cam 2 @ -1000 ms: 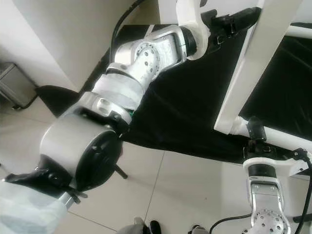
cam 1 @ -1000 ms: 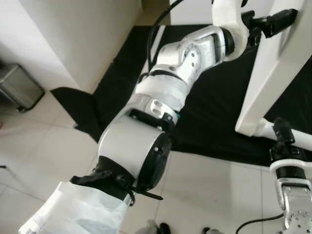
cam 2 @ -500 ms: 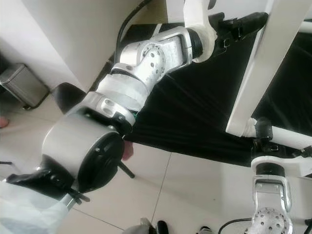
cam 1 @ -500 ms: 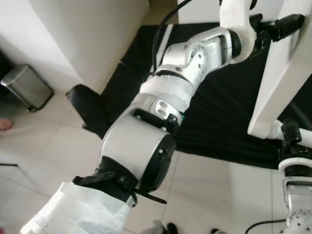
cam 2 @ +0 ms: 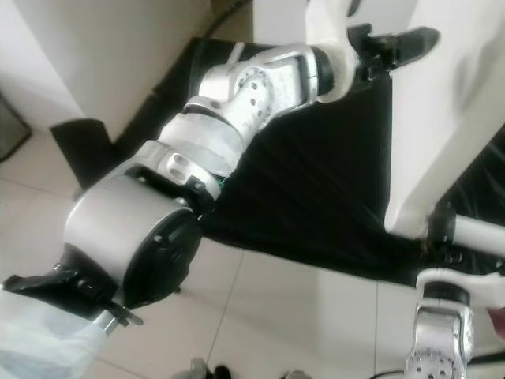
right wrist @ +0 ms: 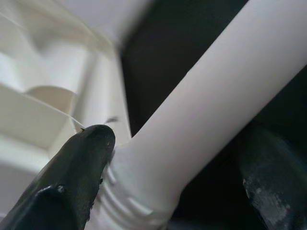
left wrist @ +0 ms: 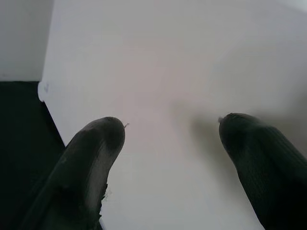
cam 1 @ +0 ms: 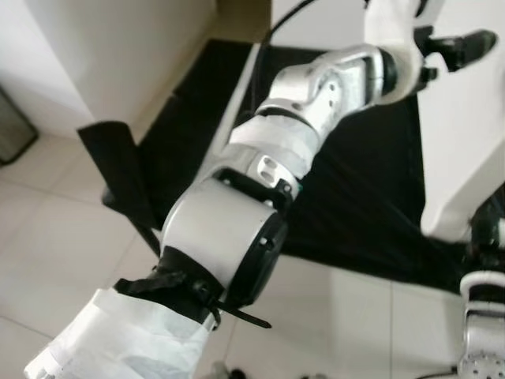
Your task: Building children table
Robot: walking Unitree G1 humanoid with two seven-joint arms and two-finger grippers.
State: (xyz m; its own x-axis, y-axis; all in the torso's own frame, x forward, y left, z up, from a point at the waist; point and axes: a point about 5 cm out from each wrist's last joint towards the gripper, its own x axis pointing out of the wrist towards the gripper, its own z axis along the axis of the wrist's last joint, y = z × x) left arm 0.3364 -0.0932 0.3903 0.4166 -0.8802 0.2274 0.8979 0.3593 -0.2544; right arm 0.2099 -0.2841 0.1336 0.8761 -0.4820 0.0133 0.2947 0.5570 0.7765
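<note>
The left gripper (left wrist: 168,139) has its 2 black fingers (left wrist: 91,158) spread wide apart, their tips just short of the broad white face of the table top (left wrist: 158,67), with nothing clamped between them. In the head views this gripper (cam 2: 398,46) sits high up, at the end of the long silver left arm (cam 1: 316,87) that stretches diagonally from the bottom corner, and its fingers are close to the upper part of the white panel. The right gripper (right wrist: 172,158) straddles a round white table leg (right wrist: 216,96): 1 finger (right wrist: 76,172) lies against the ribbed end where the leg joins a socket on the underside of the table top, the other finger sits on the far side of the leg, and whether they squeeze it I cannot tell. From the head, the right gripper (cam 2: 443,229) is low on the robot's right, at the bottom corner of the table top (cam 2: 450,118), which stands on edge and tilted, with the leg (cam 2: 481,234) running off to the right. Under both lies a black cloth (cam 2: 316,197) spread over a work table that stands on pale floor tiles (cam 2: 300,316). A white wall (cam 1: 118,47) stands to the left.
</note>
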